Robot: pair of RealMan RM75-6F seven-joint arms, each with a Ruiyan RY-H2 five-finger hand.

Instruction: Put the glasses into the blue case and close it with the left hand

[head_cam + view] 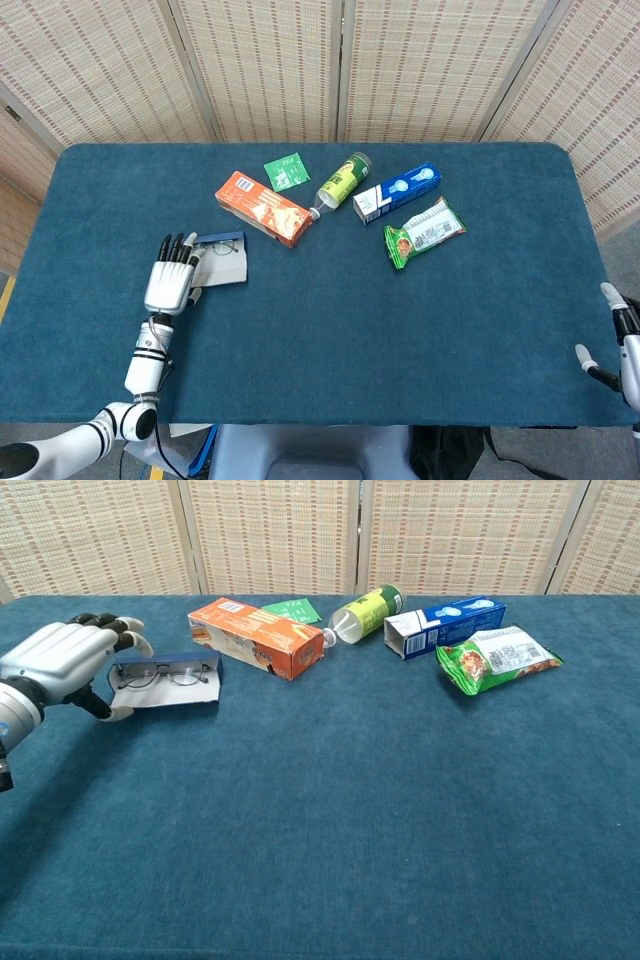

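The glasses (157,675) lie inside the open blue case (205,665) on the counter's (330,330) left part. The left hand (62,662) sits at the case's left end, fingers (122,626) spread, gripping nothing. The right hand (622,335) hovers above the counter's far right edge, fingers apart, empty.

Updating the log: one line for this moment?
left hand: open beside blue case | glasses: inside | lid: open | right hand: idle
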